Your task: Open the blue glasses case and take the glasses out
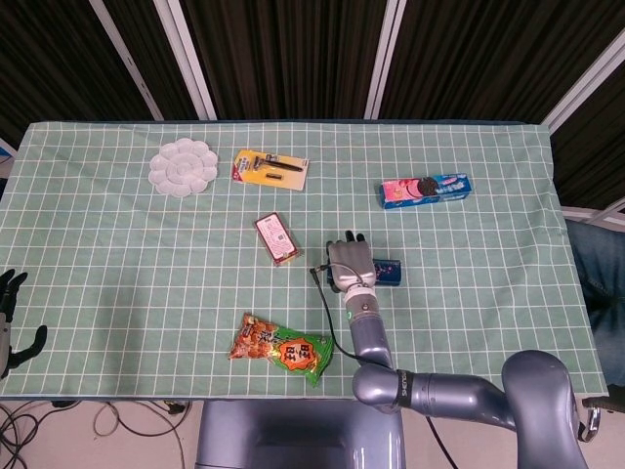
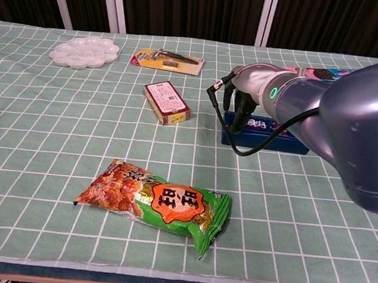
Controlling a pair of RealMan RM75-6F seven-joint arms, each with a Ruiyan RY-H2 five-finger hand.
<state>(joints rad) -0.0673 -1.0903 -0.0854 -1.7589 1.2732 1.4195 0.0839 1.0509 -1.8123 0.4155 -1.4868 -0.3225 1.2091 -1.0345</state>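
Only my head view catches the left hand (image 1: pixel 12 318), far off at the table's (image 1: pixel 117 332) left edge, well apart from the case; its dark fingers are spread and hold nothing. My chest view misses it altogether.

Moving right, the white palette (image 1: pixel 183 167) and the tool card (image 1: pixel 270 168) sit up-left of the case, toward the far edge. A red box (image 1: pixel 278 238) lies just left of the case, and the snack bag (image 1: pixel 283 352) lies nearer me than the case, close to the near edge.

The case (image 1: pixel 388 270) rests flat near the table's middle, with its long axis running left to right. From the head view I see only its right end, since the right hand (image 1: pixel 350 262) covers the rest. My chest view shows only part of its blue front side (image 2: pixel 264 139) and the lid still down. The right hand (image 2: pixel 242 93) is over the case's left end with fingers pointing down against it; I cannot tell whether it truly grips.

A cookie pack (image 1: pixel 426 191) lies beyond the case to the right. Open cloth stretches right of the case to the table edge.
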